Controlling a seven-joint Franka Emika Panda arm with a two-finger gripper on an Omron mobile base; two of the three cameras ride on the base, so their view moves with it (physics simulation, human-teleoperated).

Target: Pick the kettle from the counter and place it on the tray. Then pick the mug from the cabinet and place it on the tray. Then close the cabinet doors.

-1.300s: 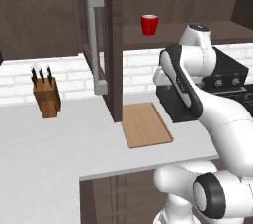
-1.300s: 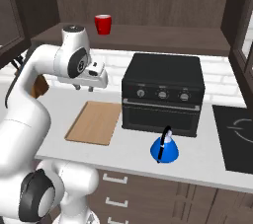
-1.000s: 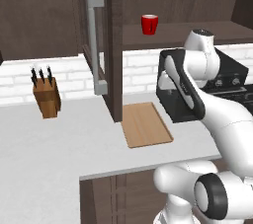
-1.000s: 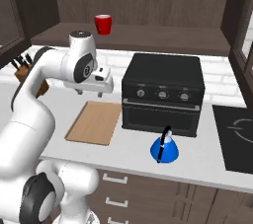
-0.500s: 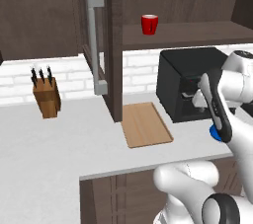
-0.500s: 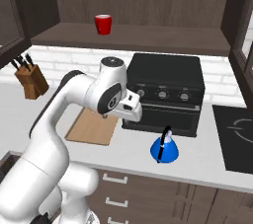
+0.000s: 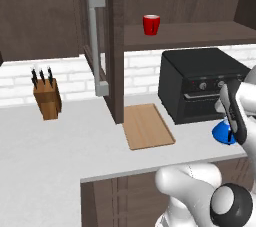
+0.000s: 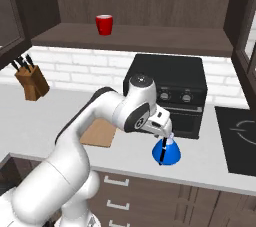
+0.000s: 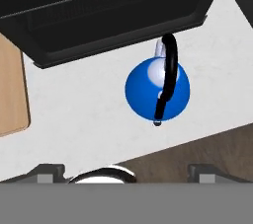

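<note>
The blue kettle (image 9: 157, 89) with its black arched handle stands on the pale counter (image 9: 79, 114), just in front of the black oven. My gripper (image 9: 126, 171) hangs short of the kettle, open, with the fingertips (image 9: 49, 171) wide apart and nothing between them. From the right base, the gripper (image 8: 166, 132) only looks to be just over the kettle (image 8: 167, 152), apart from it. The arm partly hides the kettle (image 7: 220, 133) from the left base. The wooden tray (image 7: 148, 126) lies bare left of the oven. The red mug (image 7: 151, 24) stands on the cabinet shelf (image 7: 190, 33). A cabinet door (image 7: 96, 41) stands open.
A black countertop oven (image 8: 170, 93) stands right behind the kettle. A knife block (image 7: 46, 96) sits at the far left by the wall. A dark cooktop (image 8: 240, 136) lies to the right. Open doors (image 8: 245, 21) flank the shelf. The counter's front edge runs close to the kettle.
The arm has swung from above the tray to the right and down, ending short of the kettle. The jaws have widened a little. Kettle, mug and tray have stayed put.
</note>
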